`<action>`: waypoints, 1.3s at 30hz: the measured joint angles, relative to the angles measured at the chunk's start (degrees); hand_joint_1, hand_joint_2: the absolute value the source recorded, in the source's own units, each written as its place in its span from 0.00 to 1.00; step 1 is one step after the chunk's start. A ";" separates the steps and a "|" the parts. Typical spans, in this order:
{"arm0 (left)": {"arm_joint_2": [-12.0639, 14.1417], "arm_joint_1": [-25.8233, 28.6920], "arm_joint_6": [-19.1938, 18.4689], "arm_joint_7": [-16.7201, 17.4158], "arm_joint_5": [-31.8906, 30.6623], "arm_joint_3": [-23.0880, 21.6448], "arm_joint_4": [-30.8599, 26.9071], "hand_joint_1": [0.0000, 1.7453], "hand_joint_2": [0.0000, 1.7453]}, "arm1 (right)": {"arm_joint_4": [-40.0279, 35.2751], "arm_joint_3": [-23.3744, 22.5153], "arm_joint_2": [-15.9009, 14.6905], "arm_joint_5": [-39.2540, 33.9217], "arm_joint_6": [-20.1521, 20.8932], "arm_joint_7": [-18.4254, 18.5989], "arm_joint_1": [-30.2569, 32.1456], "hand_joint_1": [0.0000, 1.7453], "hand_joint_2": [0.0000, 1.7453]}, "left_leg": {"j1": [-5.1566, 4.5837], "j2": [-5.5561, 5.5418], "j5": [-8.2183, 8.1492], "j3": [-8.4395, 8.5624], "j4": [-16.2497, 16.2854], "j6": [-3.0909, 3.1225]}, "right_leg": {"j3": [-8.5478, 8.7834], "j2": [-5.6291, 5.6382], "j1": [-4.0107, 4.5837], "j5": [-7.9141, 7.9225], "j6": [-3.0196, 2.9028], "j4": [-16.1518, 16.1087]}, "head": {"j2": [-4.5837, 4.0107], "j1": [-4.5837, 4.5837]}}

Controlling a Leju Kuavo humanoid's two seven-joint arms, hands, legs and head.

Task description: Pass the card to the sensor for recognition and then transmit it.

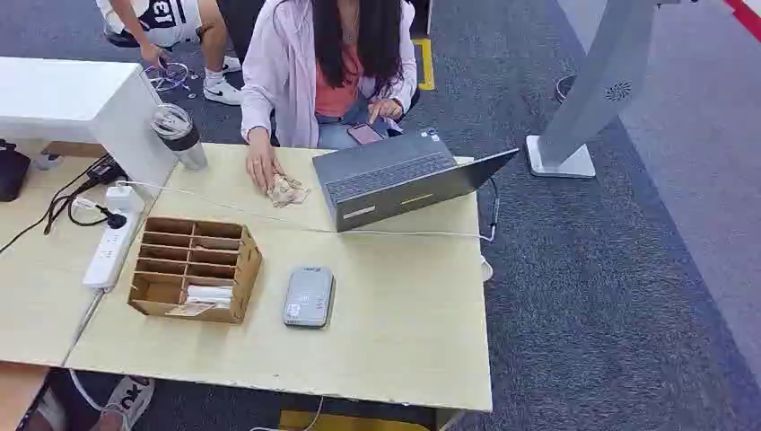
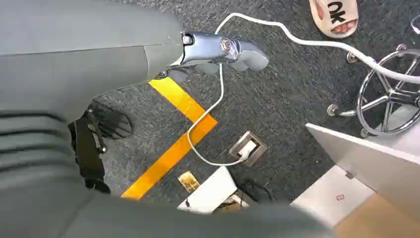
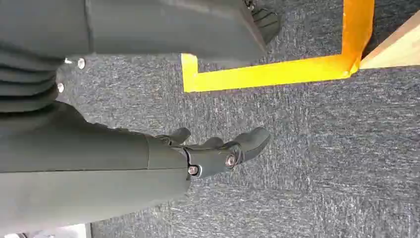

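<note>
Hanging over carpet, the left hand (image 2: pixel 218 49) and right hand (image 3: pixel 218 151) are holding nothing, fingers apart; the sensor (image 1: pixel 309 296) is lying at the card organizer's (image 1: pixel 193 268) three o'clock on the tabletop (image 1: pixel 395 332).

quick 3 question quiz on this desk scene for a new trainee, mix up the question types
1. True or false: the laptop on the table is open.
2. Multiple choice: the grey sensor pad lies (a) inside the wooden organizer, (b) on the table beside the organizer, toward the laptop's side, (c) on the laptop.
3. Short answer: what is each robot hand holding, the left hand and the right hand?

Key:
1. True.
2. b.
3. Nothing; both hang over the carpet with nothing in them.
</note>
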 joint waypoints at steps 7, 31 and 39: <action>-0.20 -0.43 0.20 0.57 -0.61 1.76 0.57 0.00 0.00 | 0.29 0.02 0.24 0.77 2.08 -4.55 -0.30 0.00 0.00 | 0.00 0.00 0.00 0.01 0.00 0.00 | 0.00 0.00 0.00 0.00 0.00 0.00 | 0.00 0.00; -13.99 20.08 -10.12 5.31 7.98 -10.90 -85.34 0.00 1.00 | 2.27 6.67 -0.35 9.84 -0.57 30.86 0.46 0.00 0.00 | 0.04 -0.18 0.07 0.07 0.00 -0.02 | -0.02 -0.22 0.04 0.11 -0.07 0.00 | 0.00 -0.04; -12.94 18.34 -1.32 4.76 0.86 -16.98 -95.71 0.00 1.00 | 2.36 9.28 -1.66 12.63 3.45 29.64 0.19 0.00 0.00 | 0.05 -0.18 0.13 0.12 0.06 0.04 | -0.05 -0.20 0.01 0.13 -0.07 -0.01 | 0.00 -0.02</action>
